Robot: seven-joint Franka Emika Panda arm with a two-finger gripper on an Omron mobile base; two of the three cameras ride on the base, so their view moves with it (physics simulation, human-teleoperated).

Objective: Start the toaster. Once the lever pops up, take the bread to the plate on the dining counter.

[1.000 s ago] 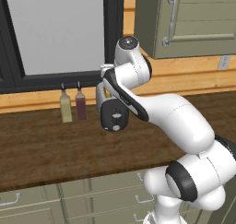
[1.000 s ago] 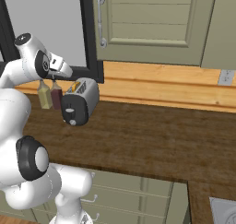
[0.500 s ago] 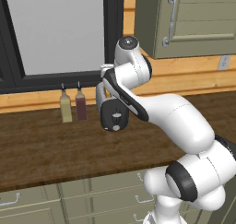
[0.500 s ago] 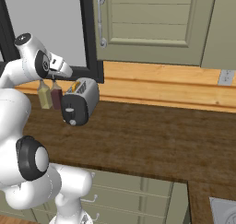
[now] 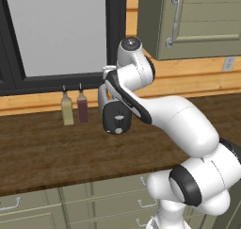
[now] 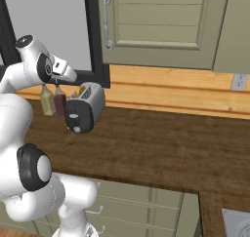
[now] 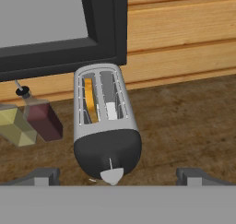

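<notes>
Brushed-metal toaster (image 7: 105, 121) with glossy black plastic end; wood-grain counter (image 7: 184, 121).

One toaster (image 7: 107, 121), one bread (image 7: 90, 106) slice, two bottles (image 7: 28, 121).

Even, shadowless rendered light, sharp throughout, no glare, blur or edge distortion.

Both base views flank the toaster (image 5: 115, 117); hand view looks down close.
</notes>
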